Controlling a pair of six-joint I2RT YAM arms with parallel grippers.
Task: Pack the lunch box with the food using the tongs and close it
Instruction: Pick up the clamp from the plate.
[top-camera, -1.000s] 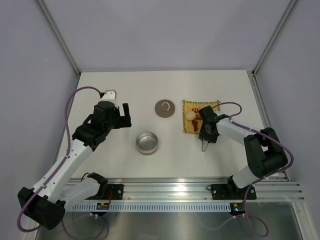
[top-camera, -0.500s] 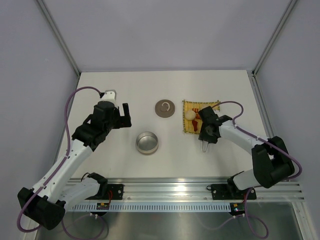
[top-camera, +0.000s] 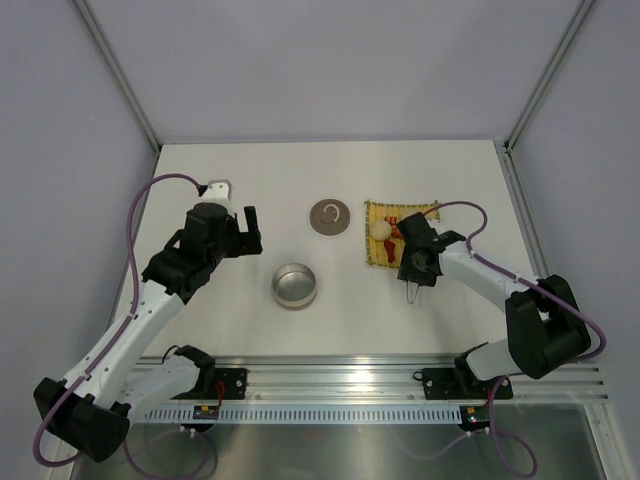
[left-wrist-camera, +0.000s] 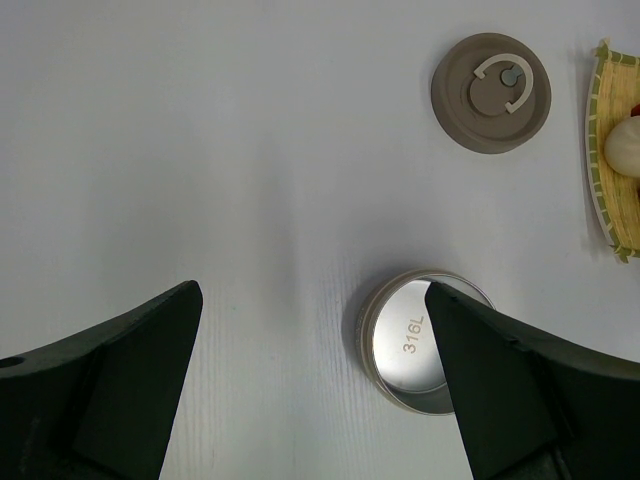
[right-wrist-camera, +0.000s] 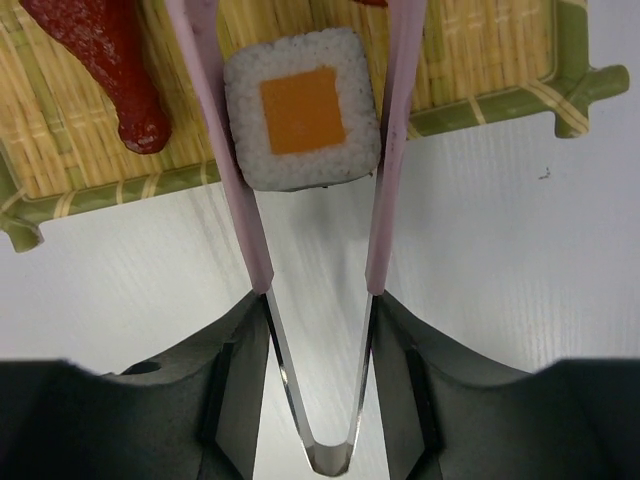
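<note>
My right gripper (right-wrist-camera: 315, 310) is shut on the tongs (right-wrist-camera: 385, 150), pinching their two pink arms near the joined end. Between the tong arms sits a white sushi piece (right-wrist-camera: 302, 107) with an orange centre, touching both arms at the near rim of the yellow woven mat (right-wrist-camera: 480, 50). A red sausage-like piece (right-wrist-camera: 100, 60) lies on the mat to its left. From above, the right gripper (top-camera: 412, 262) is at the mat's near edge, beside a cream ball (top-camera: 380, 230). The lunch box (top-camera: 294, 285) stands empty, its lid (top-camera: 330, 216) behind it. My left gripper (top-camera: 248, 228) hovers open.
In the left wrist view the open left gripper (left-wrist-camera: 312, 300) frames bare table, with the lunch box (left-wrist-camera: 415, 345) partly behind its right finger, the lid (left-wrist-camera: 491, 93) at upper right and the mat's edge (left-wrist-camera: 600, 150) at far right.
The right arm's elbow has swung outward to the right, while its gripper and the tongs stayed at the mat's near edge. The left arm is unchanged.
</note>
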